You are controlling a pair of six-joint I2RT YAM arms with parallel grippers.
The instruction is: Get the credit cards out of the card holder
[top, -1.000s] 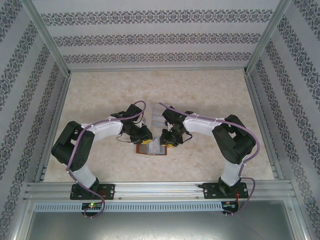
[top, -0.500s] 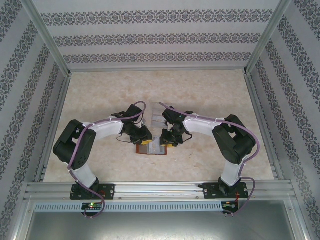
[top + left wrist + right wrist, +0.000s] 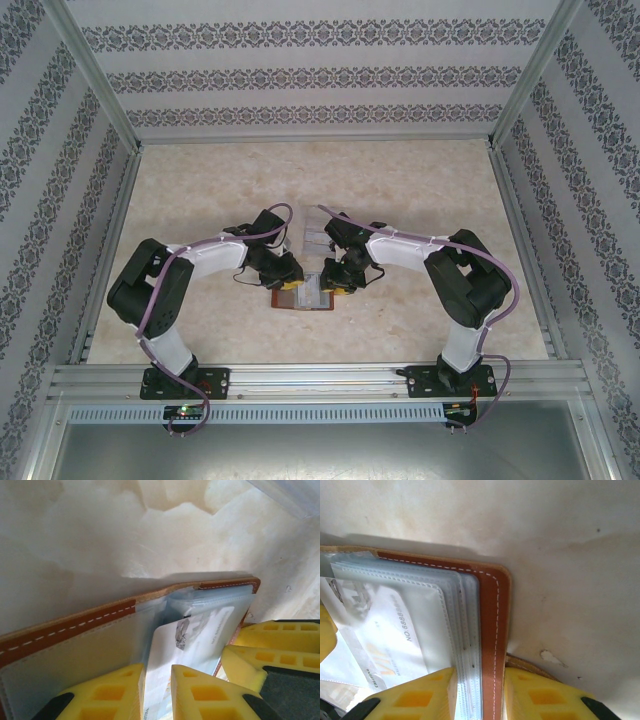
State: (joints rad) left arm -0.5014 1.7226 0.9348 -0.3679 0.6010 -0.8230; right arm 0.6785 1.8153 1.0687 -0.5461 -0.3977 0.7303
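Pinching credit card (image 3: 197, 630) between nearly closed fingers, left gripper (image 3: 154, 669) at card holder (image 3: 492, 605) left side; right gripper (image 3: 480, 672) clamps its right edge.

The left arm (image 3: 205, 262) and the right arm (image 3: 415, 247) look the same: white links between bulky black joint housings. A purple-grey cable (image 3: 148, 312) runs in loose loops along each one (it goes down to the black base plate (image 3: 185, 383)). The fingers (image 3: 200, 690) are bright yellow plastic with square hollow pockets and black parts behind them.
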